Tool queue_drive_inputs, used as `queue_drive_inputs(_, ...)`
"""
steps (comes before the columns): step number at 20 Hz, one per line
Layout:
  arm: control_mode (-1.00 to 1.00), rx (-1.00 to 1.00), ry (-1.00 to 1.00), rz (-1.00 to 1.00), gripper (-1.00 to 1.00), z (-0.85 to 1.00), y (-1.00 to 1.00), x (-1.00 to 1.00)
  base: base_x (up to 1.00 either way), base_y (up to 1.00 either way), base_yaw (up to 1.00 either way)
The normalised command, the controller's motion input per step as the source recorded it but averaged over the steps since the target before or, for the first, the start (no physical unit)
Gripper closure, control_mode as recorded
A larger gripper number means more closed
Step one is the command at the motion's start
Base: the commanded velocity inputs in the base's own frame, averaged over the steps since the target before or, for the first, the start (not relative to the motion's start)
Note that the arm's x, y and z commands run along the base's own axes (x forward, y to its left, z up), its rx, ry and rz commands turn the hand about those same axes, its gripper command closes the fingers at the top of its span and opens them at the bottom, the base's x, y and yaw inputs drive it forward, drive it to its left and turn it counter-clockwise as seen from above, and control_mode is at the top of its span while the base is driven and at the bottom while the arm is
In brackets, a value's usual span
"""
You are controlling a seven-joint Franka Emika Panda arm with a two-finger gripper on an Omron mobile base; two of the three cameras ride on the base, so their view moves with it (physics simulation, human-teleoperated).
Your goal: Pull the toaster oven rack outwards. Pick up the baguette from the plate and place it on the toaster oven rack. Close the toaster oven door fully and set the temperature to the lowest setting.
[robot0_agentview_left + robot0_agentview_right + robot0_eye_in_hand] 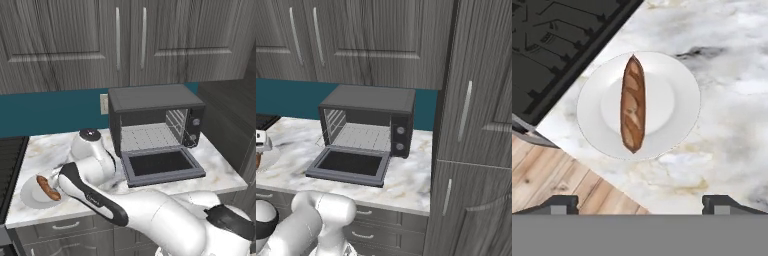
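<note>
Spread wide and empty, the gripper [640, 204] hangs above the baguette [633, 103], its tips at the hand view's bottom edge. Left to right: stove [557, 45], plate [682, 75] mid-frame bearing the loaf, bare counter [732, 100]. Likely lined up for the pick; the toaster oven [155, 117] stands open.

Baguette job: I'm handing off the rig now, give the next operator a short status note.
Gripper: open, empty, hanging above the baguette.
Baguette lies on the plate, on the counter left of the toaster oven.
Toaster oven door is dropped open; the toaster oven rack sits inside the cavity, and I cannot tell whether it is pulled out.
Left: grasp the baguette, put it on the rack, close the door, set lowest temperature.
</note>
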Motion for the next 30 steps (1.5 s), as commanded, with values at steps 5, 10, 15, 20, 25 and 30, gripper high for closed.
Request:
queue_drive_inputs(5, -1.00, -0.04, 0.00, 0.00, -1.00, -0.46, 0.78, 0.49, 0.00, 0.00, 0.00)
queue_drive_inputs(10, -1.00, -0.14, 0.02, 0.00, -1.00, -0.28, 0.31, 0.33, 0.00, 0.00, 0.00)
queue_drive_inputs(15, -1.00, -0.07, 0.04, 0.00, -1.00, -0.35, 0.27, 0.26, 0.00, 0.00, 0.00)
queue_drive_inputs(20, -1.00, 0.00, 0.05, 0.00, -1.00, -0.47, 0.23, 0.11, 0.00, 0.00, 0.00)
queue_drive_inputs(25, -1.00, 0.00, 0.01, 0.00, -1.00, -0.41, 0.03, 0.03, 0.00, 0.00, 0.00)
queue_drive_inputs(30, -1.00, -0.01, 0.00, 0.00, -1.00, -0.35, 0.00, 0.03, 0.00, 0.00, 0.00)
